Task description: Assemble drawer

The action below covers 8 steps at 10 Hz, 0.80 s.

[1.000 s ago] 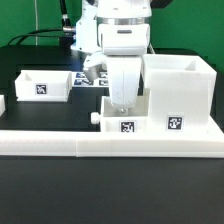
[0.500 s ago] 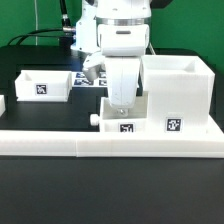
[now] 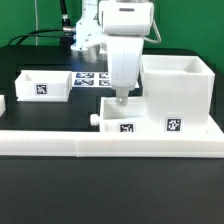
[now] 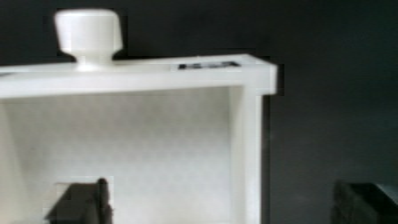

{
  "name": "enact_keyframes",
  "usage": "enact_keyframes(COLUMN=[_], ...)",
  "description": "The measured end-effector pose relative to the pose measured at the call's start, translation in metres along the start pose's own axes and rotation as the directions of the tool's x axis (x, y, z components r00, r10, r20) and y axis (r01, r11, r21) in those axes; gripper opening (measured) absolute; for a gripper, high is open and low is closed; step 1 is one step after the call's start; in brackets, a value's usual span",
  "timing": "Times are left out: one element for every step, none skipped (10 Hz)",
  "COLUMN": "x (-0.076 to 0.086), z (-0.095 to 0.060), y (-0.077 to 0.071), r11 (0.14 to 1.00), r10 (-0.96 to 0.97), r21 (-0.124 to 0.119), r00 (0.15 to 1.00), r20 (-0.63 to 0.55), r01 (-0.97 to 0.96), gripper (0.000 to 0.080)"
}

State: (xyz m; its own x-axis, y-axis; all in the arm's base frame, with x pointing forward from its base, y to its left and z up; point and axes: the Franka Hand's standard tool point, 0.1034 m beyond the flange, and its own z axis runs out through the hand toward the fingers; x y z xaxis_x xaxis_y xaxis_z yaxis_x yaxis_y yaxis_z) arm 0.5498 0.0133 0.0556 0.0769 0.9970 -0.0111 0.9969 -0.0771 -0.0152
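Note:
A small white drawer box (image 3: 122, 116) with a round knob (image 3: 96, 118) on its side stands next to the taller white drawer housing (image 3: 178, 95). My gripper (image 3: 121, 99) hangs just above the small box, open and empty. In the wrist view the box's open top (image 4: 125, 130) and its knob (image 4: 86, 40) show below me. My gripper (image 4: 226, 203) has its dark fingers (image 4: 80, 200) wide apart. One finger is over the box's inside. The other is outside its side wall (image 4: 253, 130), over the dark table.
A long white ledge (image 3: 60, 143) runs across the front, with the box and housing against it. Another white tagged box (image 3: 43, 85) stands at the exterior view's left. The marker board (image 3: 92, 79) lies behind. Cables hang at the back.
My gripper has risen from down at the small drawer box to just above it. The box has stayed in place.

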Motion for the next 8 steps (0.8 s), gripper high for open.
enact_keyframes(x=[-0.008, -0.021, -0.038, -0.047, -0.045, -0.05, -0.055, -0.07], z=[-0.006, -0.011, -0.015, -0.016, -0.014, -0.014, -0.009, 0.003], y=[0.001, 0.002, 0.001, 0.001, 0.0, 0.0, -0.001, 0.0], r11=[1.0, 0.998, 0.994, 0.994, 0.993, 0.993, 0.985, 0.977], r10=[-0.015, -0.067, -0.108, -0.105, -0.112, -0.117, -0.169, -0.208], r21=[-0.002, 0.005, 0.017, 0.022, 0.024, 0.026, 0.032, 0.043], r00=[1.0, 0.998, 0.994, 0.994, 0.994, 0.993, 0.986, 0.976], r20=[0.005, 0.012, 0.018, 0.019, 0.014, 0.009, -0.01, -0.065], r01=[0.015, 0.067, 0.108, 0.105, 0.111, 0.116, 0.169, 0.211], gripper=[0.0642, 0.0642, 0.0648, 0.0648, 0.0649, 0.0649, 0.0649, 0.0649])
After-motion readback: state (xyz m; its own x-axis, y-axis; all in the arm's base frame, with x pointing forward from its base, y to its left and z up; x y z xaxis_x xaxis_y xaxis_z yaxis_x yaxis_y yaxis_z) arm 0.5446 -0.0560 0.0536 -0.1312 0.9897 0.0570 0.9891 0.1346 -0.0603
